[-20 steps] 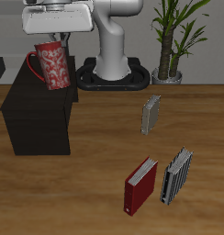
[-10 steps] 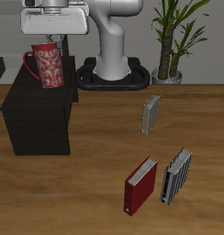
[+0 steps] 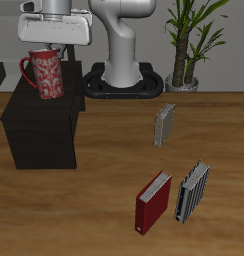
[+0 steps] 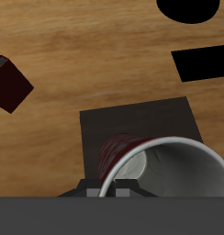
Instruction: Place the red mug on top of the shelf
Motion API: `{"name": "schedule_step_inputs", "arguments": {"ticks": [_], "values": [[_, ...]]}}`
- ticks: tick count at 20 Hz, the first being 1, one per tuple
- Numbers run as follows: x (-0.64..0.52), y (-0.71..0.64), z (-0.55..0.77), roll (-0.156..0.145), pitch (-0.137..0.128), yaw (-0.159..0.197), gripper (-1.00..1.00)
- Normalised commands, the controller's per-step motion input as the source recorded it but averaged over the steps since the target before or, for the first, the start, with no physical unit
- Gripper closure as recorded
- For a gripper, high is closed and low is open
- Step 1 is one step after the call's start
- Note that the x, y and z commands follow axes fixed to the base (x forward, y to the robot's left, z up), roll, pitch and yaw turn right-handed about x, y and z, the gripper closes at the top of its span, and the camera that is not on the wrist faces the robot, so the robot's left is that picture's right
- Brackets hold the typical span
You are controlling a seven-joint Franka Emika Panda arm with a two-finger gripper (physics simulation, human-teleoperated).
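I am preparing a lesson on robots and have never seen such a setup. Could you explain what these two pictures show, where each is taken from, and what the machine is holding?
These are simulator renders of one robot arm with a two-finger gripper. The exterior view looks at it from the front and above; the wrist view looks down from the gripper itself.

The gripper holds a red mug with a white swirling pattern and a loop handle by its rim, above the flat top of a dark brown-black boxy wooden shelf. The wrist view shows the mug's pale grey inside with the shelf top beneath.

On the wooden table stand an upright red book and two grey books, the nearer one striped. A potted plant stands behind.
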Motion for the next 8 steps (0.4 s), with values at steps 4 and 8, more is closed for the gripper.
{"name": "schedule_step_inputs", "arguments": {"ticks": [4, 8], "values": [[0.10, -0.01, -0.23, -0.006, 0.040, -0.010, 1.00], [0.18, -0.09, -0.35, -0.061, 0.121, -0.074, -1.00]]}}
